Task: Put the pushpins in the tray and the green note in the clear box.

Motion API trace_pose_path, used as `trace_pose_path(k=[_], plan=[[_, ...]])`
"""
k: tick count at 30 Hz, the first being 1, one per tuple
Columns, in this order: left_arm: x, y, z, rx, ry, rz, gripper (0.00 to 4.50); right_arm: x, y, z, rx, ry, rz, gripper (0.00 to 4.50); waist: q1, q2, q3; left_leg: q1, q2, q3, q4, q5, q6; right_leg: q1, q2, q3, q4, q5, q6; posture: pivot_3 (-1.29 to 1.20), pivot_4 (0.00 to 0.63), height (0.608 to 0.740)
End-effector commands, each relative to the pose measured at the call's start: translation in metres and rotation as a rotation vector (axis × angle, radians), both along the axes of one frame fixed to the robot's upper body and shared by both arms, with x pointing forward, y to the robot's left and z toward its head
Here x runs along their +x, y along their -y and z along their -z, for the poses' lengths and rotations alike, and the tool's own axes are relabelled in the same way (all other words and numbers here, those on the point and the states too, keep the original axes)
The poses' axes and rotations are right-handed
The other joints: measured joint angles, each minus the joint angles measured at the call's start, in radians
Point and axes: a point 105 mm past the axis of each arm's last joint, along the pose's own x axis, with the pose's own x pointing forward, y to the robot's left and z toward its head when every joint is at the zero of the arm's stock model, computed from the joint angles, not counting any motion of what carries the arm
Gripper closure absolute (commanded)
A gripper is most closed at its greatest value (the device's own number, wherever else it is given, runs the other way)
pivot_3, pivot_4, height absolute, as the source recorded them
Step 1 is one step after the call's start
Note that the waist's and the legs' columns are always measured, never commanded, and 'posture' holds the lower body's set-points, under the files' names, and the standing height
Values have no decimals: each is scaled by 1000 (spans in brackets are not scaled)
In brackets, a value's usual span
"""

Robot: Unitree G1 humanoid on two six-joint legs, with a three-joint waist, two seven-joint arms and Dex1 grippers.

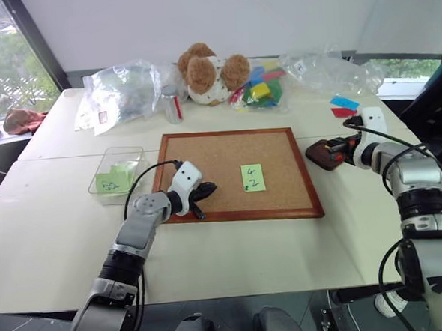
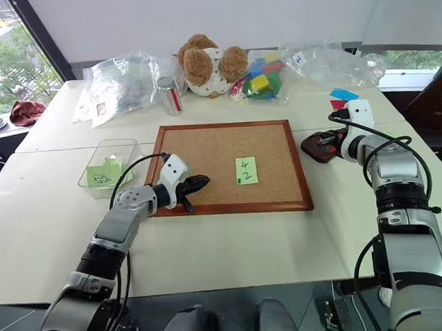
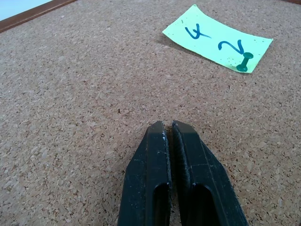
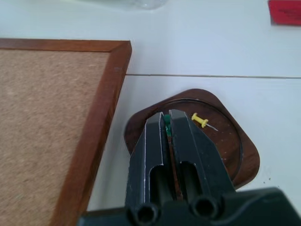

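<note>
The green note [image 1: 252, 177], marked "4" over "2", lies right of centre on the corkboard [image 1: 205, 155]. A green pushpin [image 3: 243, 63] holds its lower corner. My left gripper [image 1: 210, 188] rests shut and empty over the board's near left part, a hand's width short of the note. My right gripper [image 4: 165, 117] is over the dark brown tray [image 4: 235, 150], right of the board, shut on a small green pushpin [image 4: 166, 126]. A yellow pushpin [image 4: 201, 121] lies in the tray. The clear box [image 1: 127, 149] stands left of the board and holds other green notes.
A plush bear [image 1: 208, 75], a can [image 1: 171, 105], coloured blocks [image 1: 261, 90] and clear plastic bags [image 1: 122, 89] line the back of the table. Red and blue notes [image 1: 343, 107] lie behind the tray. A red cloth [image 1: 21, 119] sits at the far left.
</note>
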Motion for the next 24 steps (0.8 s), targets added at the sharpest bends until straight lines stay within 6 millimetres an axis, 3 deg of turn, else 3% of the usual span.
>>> trace_pose_path(k=[1,9,13,18,24], plan=[[-11,-4,32,68,-108,4,4255,7,1,-10,18,51,-1,4425,0,0,0,0,0,0,0,0,0,0,0,0,0,0,0,0,150,740],[-12,-4,32,73,-108,7,4255,11,-2,5,35,26,-4,4425,-1,0,0,0,0,0,0,0,-1,0,0,0,0,0,0,0,150,740],[-13,-5,33,76,-107,7,4255,12,-1,5,33,24,-1,3179,-1,0,0,0,0,0,0,0,-1,0,0,0,0,0,0,0,150,740],[-15,-7,34,77,-110,7,4255,11,0,-6,36,49,-13,794,-3,0,0,0,0,0,0,0,-1,0,0,0,0,0,0,0,150,740],[-13,-3,33,71,-106,10,4255,10,-1,-20,51,77,-31,794,-1,0,0,0,0,0,0,0,-1,0,0,0,0,0,0,0,150,740]])
